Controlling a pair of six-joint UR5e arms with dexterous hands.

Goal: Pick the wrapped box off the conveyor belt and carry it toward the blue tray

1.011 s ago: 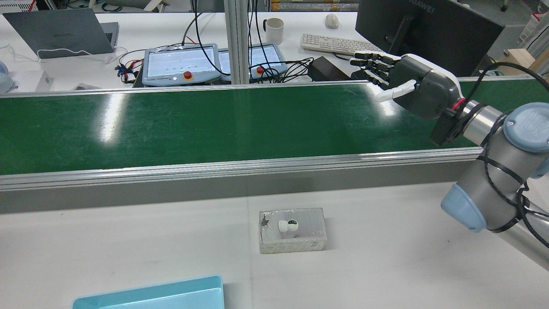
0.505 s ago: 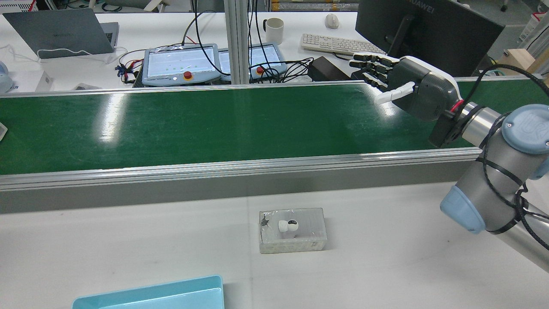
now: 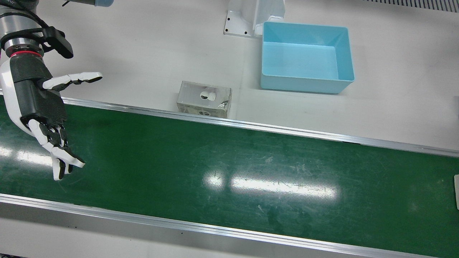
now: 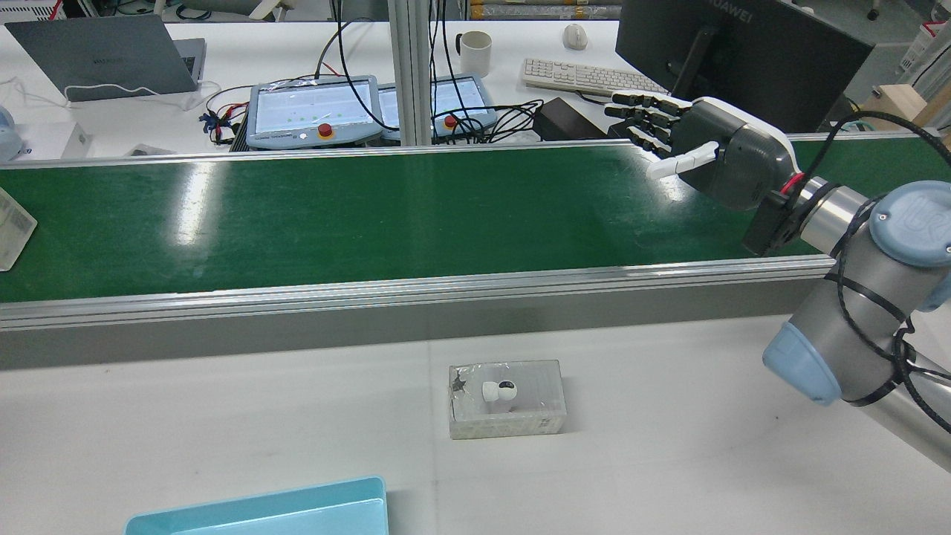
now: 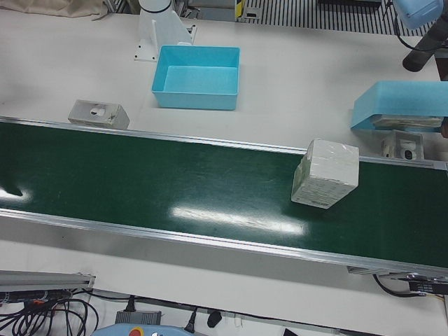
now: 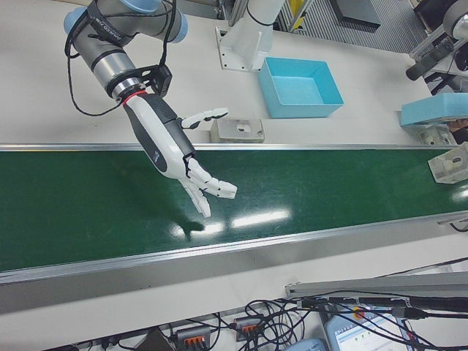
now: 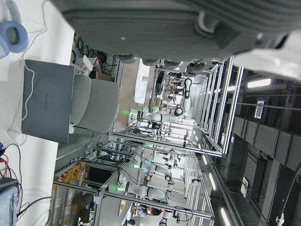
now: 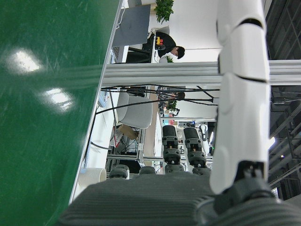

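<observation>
A wrapped white box [image 5: 325, 173] lies on the green conveyor belt [image 4: 371, 215]. It shows at the belt's left end in the rear view [image 4: 11, 227] and at the edge of the front view [image 3: 457, 186]. My right hand [image 4: 698, 145] is open and empty, hovering over the belt's other end, far from the box; it also shows in the front view [image 3: 39, 107] and the right-front view [image 6: 175, 150]. The blue tray [image 3: 306, 57] stands on the white table. Only the palm of my left hand [image 7: 188, 19] shows, in its own view.
A second clear-wrapped box [image 4: 507, 399] lies on the white table between belt and tray. A light blue bin and a small box [image 5: 406, 145] sit by the belt's left end. Monitors, keyboard and cables lie beyond the belt.
The wrapped box has come into the rear view at the belt's left edge and moved further in. My right hand has stayed almost still.
</observation>
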